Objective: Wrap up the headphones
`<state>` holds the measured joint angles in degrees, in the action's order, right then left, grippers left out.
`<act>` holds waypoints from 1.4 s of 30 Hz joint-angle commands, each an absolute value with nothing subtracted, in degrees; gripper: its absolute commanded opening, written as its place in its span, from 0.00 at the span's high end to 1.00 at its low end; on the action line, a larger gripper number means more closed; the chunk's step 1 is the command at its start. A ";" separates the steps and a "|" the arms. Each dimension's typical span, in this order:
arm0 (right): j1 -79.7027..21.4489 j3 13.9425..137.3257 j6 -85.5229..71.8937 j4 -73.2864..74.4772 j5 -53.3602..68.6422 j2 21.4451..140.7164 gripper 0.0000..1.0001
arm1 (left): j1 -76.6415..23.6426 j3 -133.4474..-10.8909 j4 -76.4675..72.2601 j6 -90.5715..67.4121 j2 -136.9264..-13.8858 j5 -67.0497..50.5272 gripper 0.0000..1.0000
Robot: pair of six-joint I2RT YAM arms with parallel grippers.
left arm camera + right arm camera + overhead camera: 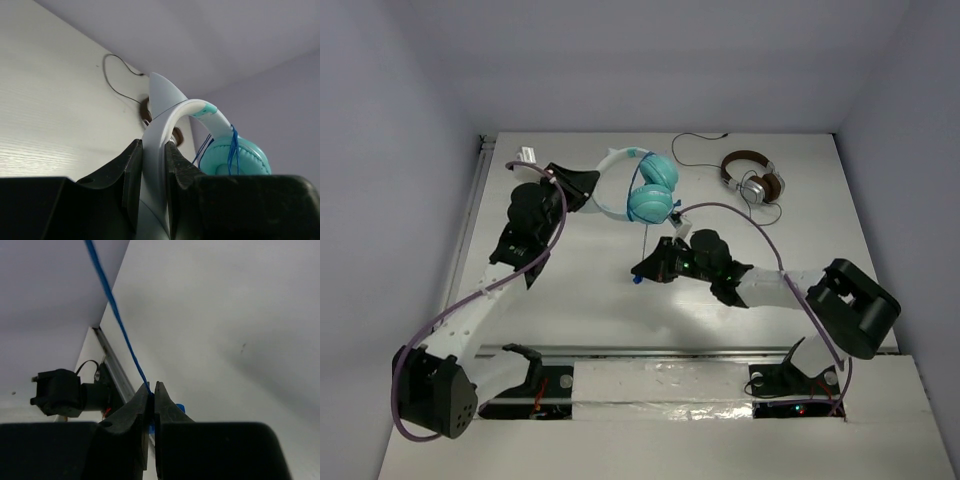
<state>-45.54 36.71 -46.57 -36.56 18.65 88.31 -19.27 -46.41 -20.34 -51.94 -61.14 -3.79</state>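
my left fingers clamp the headphones by the band | my right fingers pinch their cable taut, plug just beside | step: winding | next: loop cable round band

We see the teal headphones raised by their white headband — cups close together, the thin blue cable pulled taut toward the near side.

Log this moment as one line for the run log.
left gripper shut on headband | right gripper shut on cable | cable straight to headphones
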 commanded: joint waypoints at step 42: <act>-51.33 50.72 -53.25 -17.83 -3.94 84.99 0.96 | -38.76 -24.26 -38.23 -42.45 -68.03 24.09 1.00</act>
